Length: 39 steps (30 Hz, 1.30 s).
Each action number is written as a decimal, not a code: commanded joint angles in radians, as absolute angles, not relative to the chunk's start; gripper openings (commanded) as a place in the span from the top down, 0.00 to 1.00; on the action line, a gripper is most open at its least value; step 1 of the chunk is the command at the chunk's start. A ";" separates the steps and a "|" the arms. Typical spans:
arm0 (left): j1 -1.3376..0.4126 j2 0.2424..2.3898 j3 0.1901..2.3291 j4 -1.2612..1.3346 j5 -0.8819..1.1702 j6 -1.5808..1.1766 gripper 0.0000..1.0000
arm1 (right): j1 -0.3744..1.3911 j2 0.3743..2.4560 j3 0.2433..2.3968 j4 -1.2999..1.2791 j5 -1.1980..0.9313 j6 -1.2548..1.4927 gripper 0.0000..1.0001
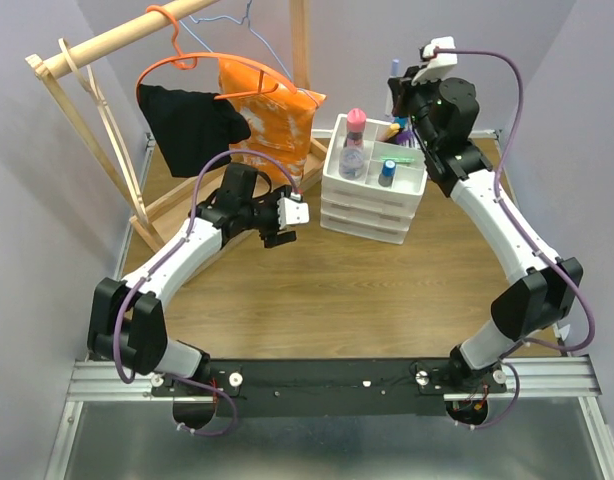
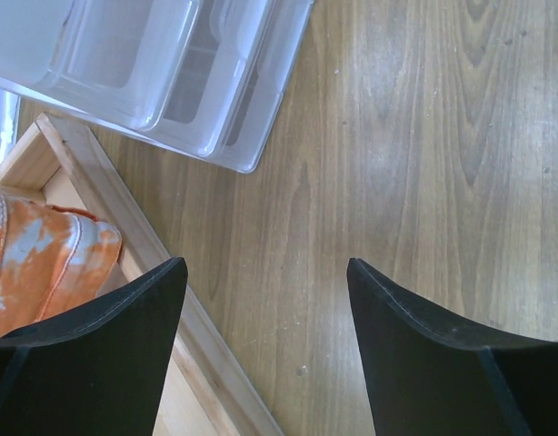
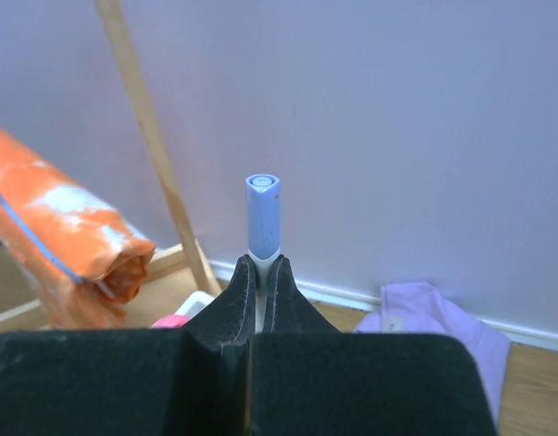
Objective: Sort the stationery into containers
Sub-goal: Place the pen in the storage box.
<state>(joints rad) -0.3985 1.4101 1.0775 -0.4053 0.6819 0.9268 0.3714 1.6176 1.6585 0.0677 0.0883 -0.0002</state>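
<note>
Blue-capped pen (image 3: 263, 213) — pinched upright in the clenched jaws of the right gripper (image 3: 261, 265), raised near the far right corner of the tray (image 1: 332, 170). The left gripper (image 2: 265, 272) is shown spread and empty over the table (image 2: 424, 136). Risk: the pen's lower end hangs free — if it is released off-centre, it could be tipped past the rim.

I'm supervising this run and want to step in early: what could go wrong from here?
1. The right pincer holds the blue-capped pen with its cap sticking out beyond the fingertips, so it could pivot or slip.
2. Lowering it into the tray could knock the tall pink-capped bottle standing there.
</note>
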 commanded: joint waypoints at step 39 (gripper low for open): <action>-0.434 1.614 1.284 -0.328 0.667 0.712 0.01 | 0.235 1.488 1.146 0.370 0.135 0.063 1.00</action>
